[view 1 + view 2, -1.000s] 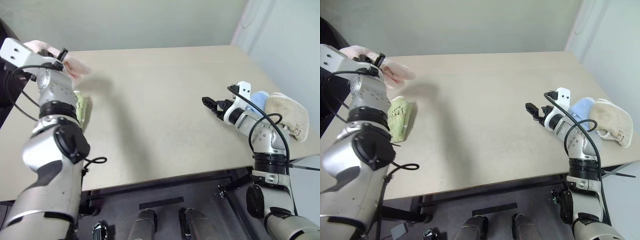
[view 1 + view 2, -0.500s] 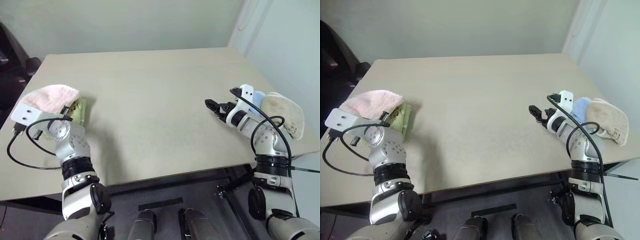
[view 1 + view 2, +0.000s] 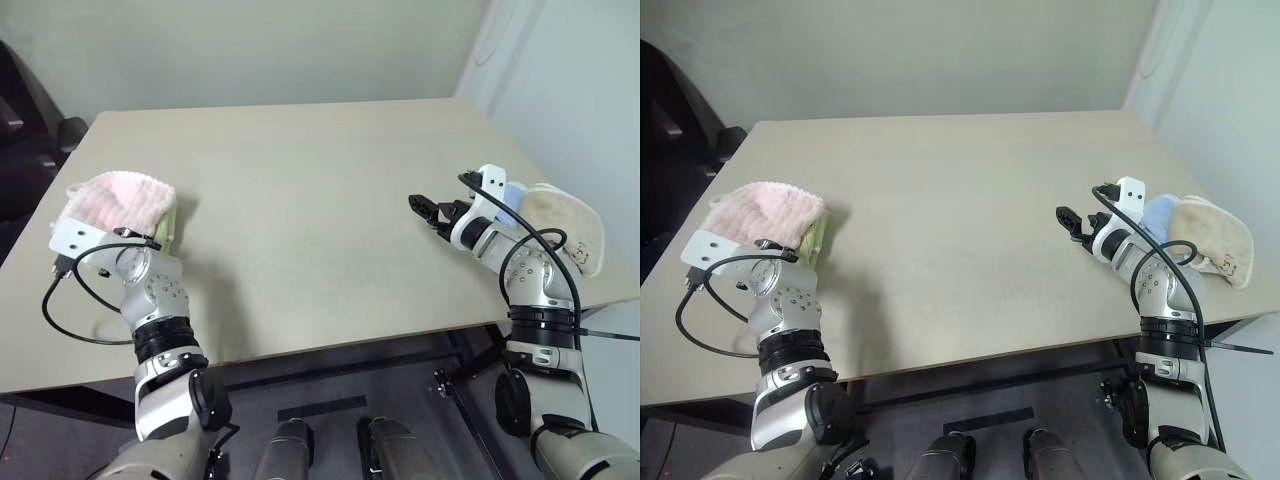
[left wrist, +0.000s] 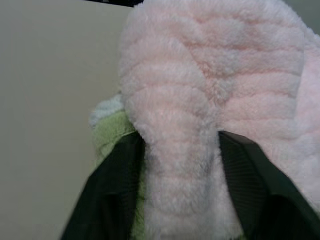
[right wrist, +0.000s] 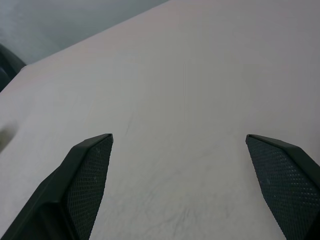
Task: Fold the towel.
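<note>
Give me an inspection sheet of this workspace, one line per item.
Surface: beige table, middle bare.
Job's things: pink towel bunched at the table's left edge, a fold of it between the left tool's fingers, resting on the green towel.
Clutter: green towel under the pink one; blue cloth and beige towel at the right edge.
Grippers: left tool around the pink fold; right tool open over bare table.
Cables: black wire loops at both wrists.
Surroundings: pale walls.

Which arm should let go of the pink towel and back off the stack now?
Left. The left gripper has the towel between its fingers, folded over the green towel at the table's left edge. The right gripper is open over bare tabletop, far away.
</note>
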### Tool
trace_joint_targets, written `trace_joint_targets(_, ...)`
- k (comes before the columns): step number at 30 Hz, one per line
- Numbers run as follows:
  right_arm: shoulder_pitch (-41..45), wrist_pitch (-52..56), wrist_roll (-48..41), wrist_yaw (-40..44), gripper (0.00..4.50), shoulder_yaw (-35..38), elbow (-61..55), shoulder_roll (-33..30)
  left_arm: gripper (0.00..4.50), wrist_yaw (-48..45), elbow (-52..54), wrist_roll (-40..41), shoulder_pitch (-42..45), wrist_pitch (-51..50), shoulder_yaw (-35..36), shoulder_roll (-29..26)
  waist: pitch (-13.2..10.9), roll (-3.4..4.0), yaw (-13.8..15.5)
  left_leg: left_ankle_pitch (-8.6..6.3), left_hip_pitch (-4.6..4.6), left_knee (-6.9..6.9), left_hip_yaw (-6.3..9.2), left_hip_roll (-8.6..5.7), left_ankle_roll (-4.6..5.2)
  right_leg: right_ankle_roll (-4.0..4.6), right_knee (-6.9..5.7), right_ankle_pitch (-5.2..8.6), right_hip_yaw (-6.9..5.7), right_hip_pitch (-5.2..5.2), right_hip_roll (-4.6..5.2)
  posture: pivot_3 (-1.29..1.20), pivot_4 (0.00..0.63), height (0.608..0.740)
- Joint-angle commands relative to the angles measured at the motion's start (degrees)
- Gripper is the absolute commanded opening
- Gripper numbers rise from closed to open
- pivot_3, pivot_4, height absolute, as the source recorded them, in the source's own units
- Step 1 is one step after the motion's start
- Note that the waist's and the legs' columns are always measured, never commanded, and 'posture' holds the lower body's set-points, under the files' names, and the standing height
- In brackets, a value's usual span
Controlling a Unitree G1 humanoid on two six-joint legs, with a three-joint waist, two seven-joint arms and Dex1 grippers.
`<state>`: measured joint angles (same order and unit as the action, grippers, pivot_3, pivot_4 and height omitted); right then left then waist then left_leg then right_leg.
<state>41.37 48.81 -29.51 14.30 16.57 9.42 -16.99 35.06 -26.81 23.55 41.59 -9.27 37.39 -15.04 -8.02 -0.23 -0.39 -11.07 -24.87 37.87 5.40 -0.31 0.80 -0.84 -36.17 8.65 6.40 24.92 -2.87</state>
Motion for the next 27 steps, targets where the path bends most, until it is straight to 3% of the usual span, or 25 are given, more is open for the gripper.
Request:
trace_joint_targets(1, 0.81, -1.08, -0.42, 0.2, 4.5, 0.25, -1.41, 0.03, 3.87, -0.67, 1.76, 0.76, 2.16, 0.05, -0.05, -0.87, 0.0, 0.0, 0.07, 0.0, -0.02, -0.03, 0.0, 0.0, 0.0, 0.0, 0.05, 0.01, 0.0, 0.01, 0.0, 0.0, 0.15, 0.74)
trace_joint_targets(8, 0.26, -0.83, -0.53, 0.06, 4.5, 0.58, -1.96, 0.02, 3.87, 5.95, 10.08, 1.89, 2.13, -5.17, 0.47, 2.18, 0.0, 0.0, 0.17, -0.05, -0.04, -0.13, -0.01, 0.0, -0.05, -0.05, 0.24, 0.05, 0.03, 0.0, 0.0, 0.0, 0.15, 0.74)
trace_joint_targets(14, 0.42, -0.96, -0.52, -0.01, 4.5, 0.74, -1.71, -0.06, 3.87, 10.02, 21.41, 6.24, 2.11, -14.3, -1.51, 9.83, -0.01, -0.01, 0.47, -0.06, -0.04, -0.11, -0.01, -0.02, -0.04, -0.08, 0.26, 0.08, 0.03, -0.04, 0.05, 0.0, 0.15, 0.74)
trace_joint_targets(22, 0.44, -1.04, -0.51, -0.07, 4.5, 0.69, -1.77, 0.13, 3.87, 11.45, 24.13, 12.56, 4.02, -25.79, -3.52, 16.15, -0.01, -0.02, 0.46, -0.06, -0.03, -0.14, -0.02, 0.0, -0.04, -0.1, 0.26, 0.07, 0.04, -0.04, 0.06, 0.0, 0.15, 0.74)
trace_joint_targets(25, 0.35, -1.24, -0.61, -0.36, 4.5, 1.08, -2.09, 0.15, 3.87, 7.71, 22.38, 12.9, 4.53, -28.25, -5.39, 15.56, -0.01, -0.02, 0.33, -0.06, -0.03, -0.2, -0.02, 0.0, -0.04, -0.12, 0.26, 0.09, 0.05, -0.02, 0.06, 0.0, 0.15, 0.74)
trace_joint_targets(27, 0.21, -1.72, -0.78, -1.04, 4.5, 1.82, -2.44, 0.42, 3.87, -1.25, 17.63, 12.21, 6.1, -30.38, -9.75, 12.85, -0.02, -0.02, 0.41, -0.06, -0.02, -0.27, -0.03, 0.0, -0.04, -0.13, 0.26, 0.09, 0.05, 0.01, 0.06, 0.0, 0.15, 0.74)
